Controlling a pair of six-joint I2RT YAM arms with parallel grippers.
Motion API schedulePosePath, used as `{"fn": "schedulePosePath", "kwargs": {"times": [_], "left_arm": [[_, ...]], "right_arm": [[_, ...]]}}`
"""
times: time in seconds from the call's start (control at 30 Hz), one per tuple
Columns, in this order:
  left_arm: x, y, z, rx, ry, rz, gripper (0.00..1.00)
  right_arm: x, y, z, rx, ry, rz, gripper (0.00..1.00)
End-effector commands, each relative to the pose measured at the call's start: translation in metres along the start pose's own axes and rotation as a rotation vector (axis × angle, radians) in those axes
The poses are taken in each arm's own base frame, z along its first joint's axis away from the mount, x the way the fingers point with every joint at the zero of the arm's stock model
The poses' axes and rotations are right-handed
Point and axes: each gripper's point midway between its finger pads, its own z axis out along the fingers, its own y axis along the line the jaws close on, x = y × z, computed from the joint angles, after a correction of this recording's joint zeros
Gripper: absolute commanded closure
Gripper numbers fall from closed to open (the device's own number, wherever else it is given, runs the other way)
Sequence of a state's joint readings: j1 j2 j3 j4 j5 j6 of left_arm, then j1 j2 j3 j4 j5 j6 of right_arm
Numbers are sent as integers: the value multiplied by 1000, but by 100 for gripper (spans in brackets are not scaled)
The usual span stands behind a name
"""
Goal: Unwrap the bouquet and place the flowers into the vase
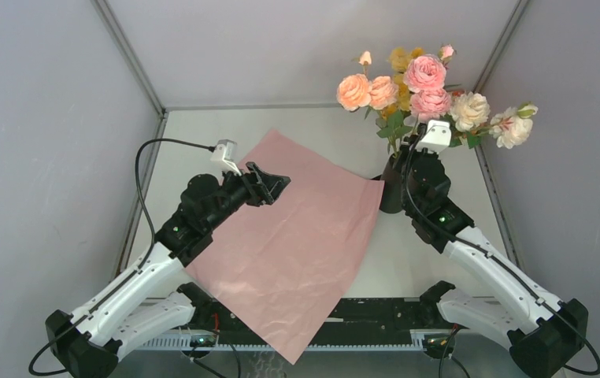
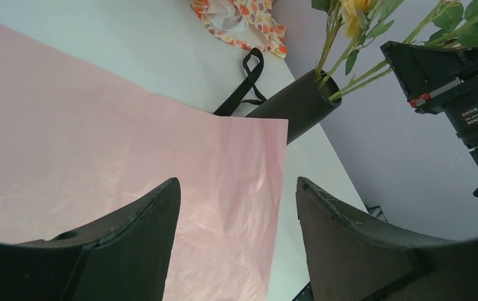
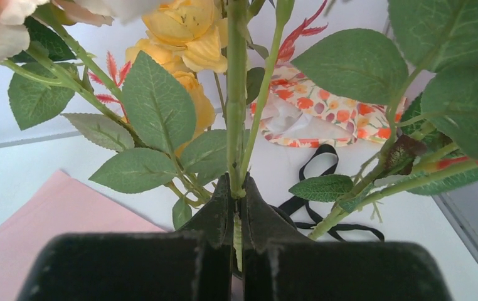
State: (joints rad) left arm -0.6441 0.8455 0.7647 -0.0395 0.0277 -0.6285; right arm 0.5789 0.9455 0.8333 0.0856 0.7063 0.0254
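Placement is judged nearly done: the flowers [image 1: 427, 90] are stood in the vase [image 1: 391, 193], with blooms fanned above its rim. Just above the vase, one stem [image 3: 235, 125] is pinched by the pressed-together fingers of the right gripper [image 3: 236, 194]. Left of the vase, the left gripper [image 2: 236, 207] is held spread and empty over the pink paper [image 1: 297, 236]. A gentle release is called for next, so that the vase is not tipped.

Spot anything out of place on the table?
The pink wrapping sheet lies spread open, its near corner hanging past the table front edge, over the arms' base rail. The black ribbon lies loose by the vase.
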Motion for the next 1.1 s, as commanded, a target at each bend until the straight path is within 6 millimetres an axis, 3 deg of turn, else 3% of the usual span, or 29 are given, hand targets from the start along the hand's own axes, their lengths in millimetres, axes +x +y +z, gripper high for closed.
{"fn": "schedulePosePath", "kwargs": {"times": [0.0, 0.17, 0.37, 0.43, 0.67, 0.87, 1.07], "left_arm": [[-5, -1, 0, 5, -33, 1, 28], [-3, 0, 0, 3, -30, 1, 28], [-6, -1, 1, 12, -47, 1, 28], [-6, -1, 2, 10, -47, 1, 27], [-3, 0, 4, 9, -38, -1, 27], [-2, 1, 5, 6, -35, -2, 28], [0, 1, 7, 7, -30, -5, 28]], "right_arm": [[9, -7, 1, 25, 24, -28, 100], [3, -17, 3, 70, 13, -22, 100], [11, -17, 4, 74, 44, -21, 99], [13, -18, 4, 78, 50, -20, 92], [6, -21, -1, 74, 34, 10, 51], [-5, -23, -11, 53, 27, 48, 29], [-25, -16, -23, -20, 6, 93, 1]]}}
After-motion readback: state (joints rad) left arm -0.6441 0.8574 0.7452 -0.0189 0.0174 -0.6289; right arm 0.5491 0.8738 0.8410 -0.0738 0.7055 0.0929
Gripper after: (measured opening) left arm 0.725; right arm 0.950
